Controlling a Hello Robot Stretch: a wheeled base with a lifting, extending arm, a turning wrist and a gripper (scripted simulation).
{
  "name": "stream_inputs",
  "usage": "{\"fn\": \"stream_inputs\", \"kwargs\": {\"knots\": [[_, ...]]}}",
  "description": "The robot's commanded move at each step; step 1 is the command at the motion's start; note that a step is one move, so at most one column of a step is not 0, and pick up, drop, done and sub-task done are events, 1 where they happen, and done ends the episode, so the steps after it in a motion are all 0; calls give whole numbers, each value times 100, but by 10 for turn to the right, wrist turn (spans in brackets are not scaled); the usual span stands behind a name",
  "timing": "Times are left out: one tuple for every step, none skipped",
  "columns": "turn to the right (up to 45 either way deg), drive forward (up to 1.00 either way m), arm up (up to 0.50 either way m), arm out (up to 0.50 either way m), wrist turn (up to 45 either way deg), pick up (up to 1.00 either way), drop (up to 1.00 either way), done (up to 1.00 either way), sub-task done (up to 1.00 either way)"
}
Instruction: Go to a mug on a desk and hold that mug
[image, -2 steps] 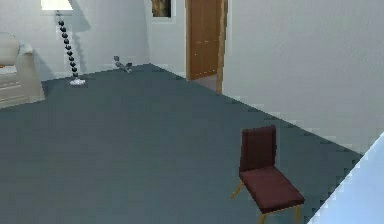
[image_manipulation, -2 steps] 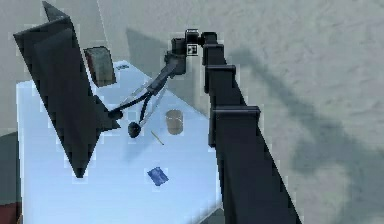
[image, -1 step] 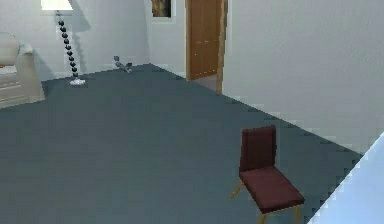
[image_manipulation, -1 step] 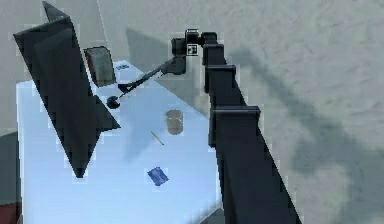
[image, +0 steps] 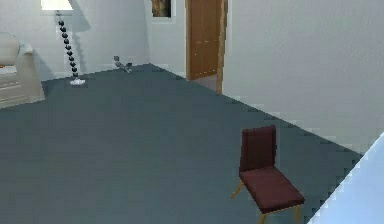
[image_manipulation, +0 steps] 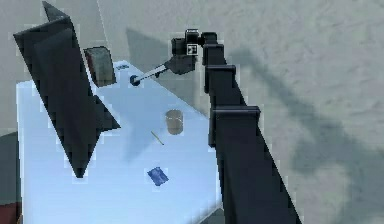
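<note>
Jaws are extended across the white desk (image_manipulation: 110, 195), their small dark tip near its far edge; whether anything is held cannot be told. A brownish cup (image_manipulation: 174, 122) is seen nearer.

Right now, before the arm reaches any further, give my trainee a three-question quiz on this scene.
1. True or false: the brownish cup stands upright on the white desk.
2. Which thing lies on the desk between the cup and the blue card? A) a thin pencil-like stick B) a spoon C) a set of keys
3. In the forward view, what colour is the chair on the floor?

Key: 1 true; 2 A; 3 dark red.
</note>
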Motion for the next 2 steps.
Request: {"fn": "stream_inputs", "kwargs": {"knots": [[0, 0, 0, 0, 390, 0, 0, 0, 0], [0, 0, -28, 0, 0, 0, 0, 0, 0]]}}
